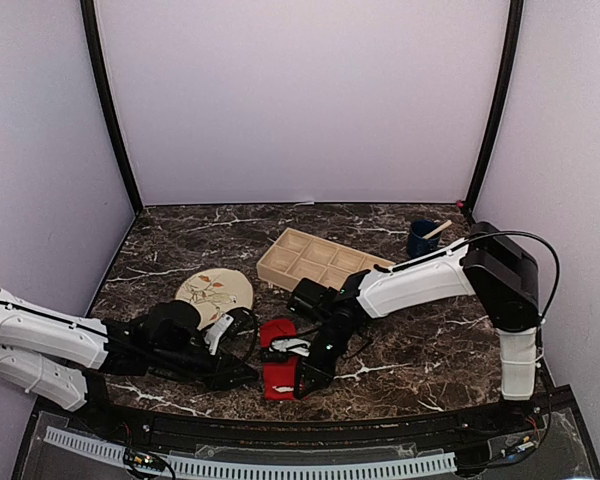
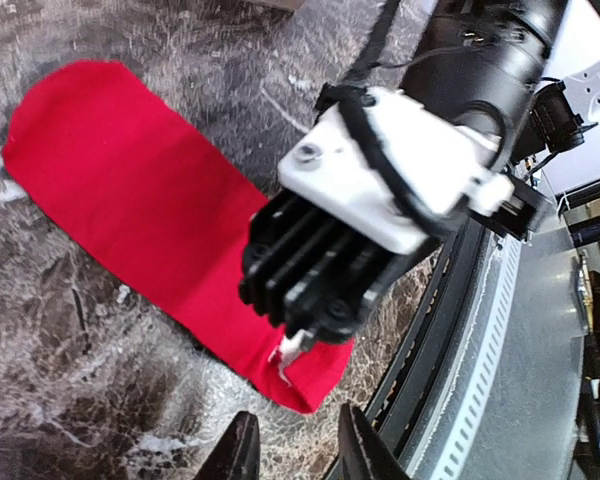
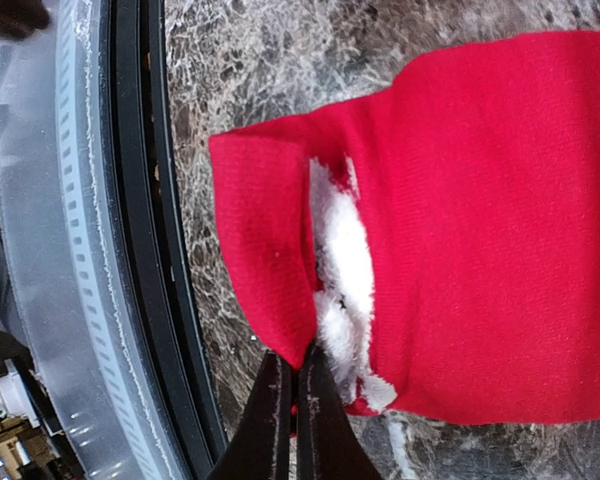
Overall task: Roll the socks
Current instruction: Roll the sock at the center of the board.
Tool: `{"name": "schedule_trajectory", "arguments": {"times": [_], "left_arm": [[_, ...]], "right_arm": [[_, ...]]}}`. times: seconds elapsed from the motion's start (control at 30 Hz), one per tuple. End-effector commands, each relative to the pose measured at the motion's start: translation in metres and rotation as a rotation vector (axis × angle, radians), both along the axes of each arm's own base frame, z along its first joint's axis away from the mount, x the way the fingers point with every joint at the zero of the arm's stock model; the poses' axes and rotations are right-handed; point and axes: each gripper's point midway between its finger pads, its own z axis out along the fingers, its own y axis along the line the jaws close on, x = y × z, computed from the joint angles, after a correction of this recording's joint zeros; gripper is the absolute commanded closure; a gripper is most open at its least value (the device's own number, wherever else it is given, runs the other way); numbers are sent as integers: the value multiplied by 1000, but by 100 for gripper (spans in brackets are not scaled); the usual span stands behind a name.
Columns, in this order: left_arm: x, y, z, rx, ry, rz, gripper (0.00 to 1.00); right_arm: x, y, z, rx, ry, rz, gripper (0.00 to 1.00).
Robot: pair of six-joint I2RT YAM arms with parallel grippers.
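room: pale lilac walls on three sides, with a black pole [image 1: 108, 105] in each back corner
worktop [image 1: 430, 340]: dark brown marble look with white veins all over and a bit of glare; a grey slotted rail [image 1: 280, 466] runs along the near edge
left gripper [image 1: 242, 373]: low at the near left, fingers [image 2: 242, 455] partly apart with nothing between them, pointing at the near end of the socks
plate [image 1: 202, 288]: round, beige, leaf pattern, lying flat behind the left arm, apart from the red stuff
socks [image 1: 277, 381]: red, lying flat as a strip near the front edge, about the middle of the worktop; white fluffy bit [image 3: 342, 260] shows at the near end, where the fabric folds over
right gripper [image 3: 295, 368]: closed tight, pinching the socks' near edge right by that white fluff
tray [image 1: 315, 258]: pale wood with square compartments, sitting behind the socks, angled
cup [image 1: 420, 240]: dark blue, back right, something pale sticking out of it, can't tell what
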Motion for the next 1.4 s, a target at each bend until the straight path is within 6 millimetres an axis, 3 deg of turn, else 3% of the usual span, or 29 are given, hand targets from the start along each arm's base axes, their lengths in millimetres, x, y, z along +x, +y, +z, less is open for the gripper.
{"name": "schedule_trajectory", "arguments": {"times": [0.0,0.23,0.57,1.37], "left_arm": [[2,5,11,-1,-160,-6,72],[-13,-4,18,61,-311,-100,73],[-30,-30,-3,226,-463,-235,70],[-24,-43,-35,429,-565,-337,68]], "right_arm": [[0,0,3,-14,83,-18,100],[1,4,4,-15,110,-27,100],[1,4,6,-26,133,-21,100],[1,6,8,-40,159,12,100]]}}
